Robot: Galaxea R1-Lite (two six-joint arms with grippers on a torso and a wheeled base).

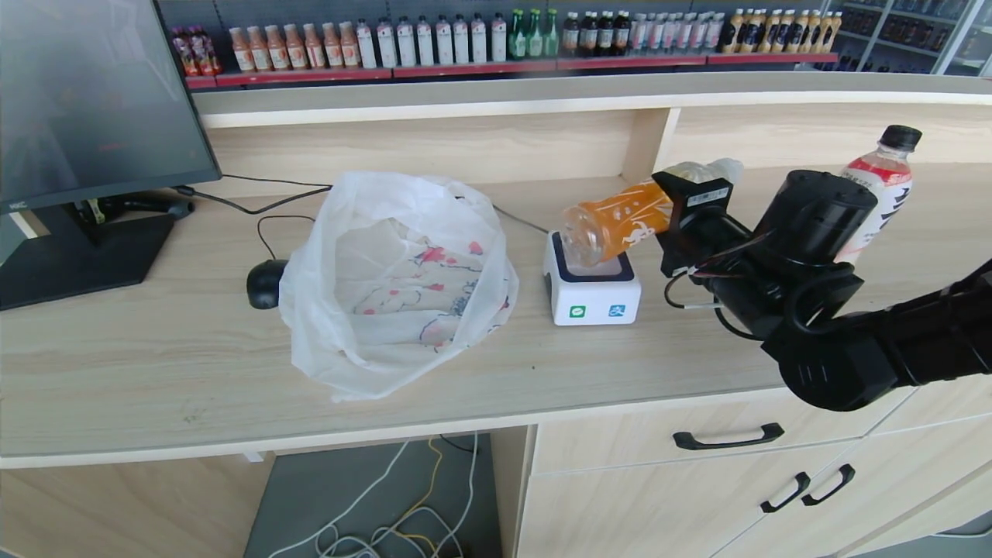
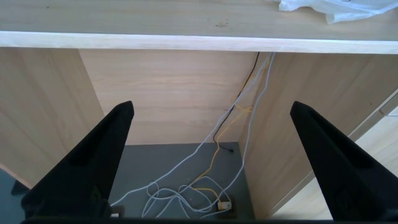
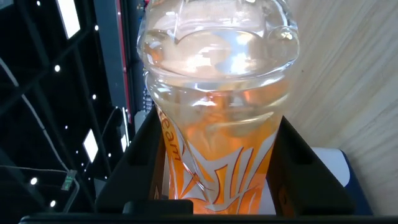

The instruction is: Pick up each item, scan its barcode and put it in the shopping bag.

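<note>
Pinching tilted bottle (image 1: 616,221) in right tool (image 3: 217,168), scanner (image 1: 593,298) just beneath. Could slip, or miss scan with barcode turned away. Holding left tool (image 2: 211,109) spread.

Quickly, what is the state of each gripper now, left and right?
Left gripper: open, holding nothing.
Right gripper: shut on the orange drink bottle, over the scanner.
</note>
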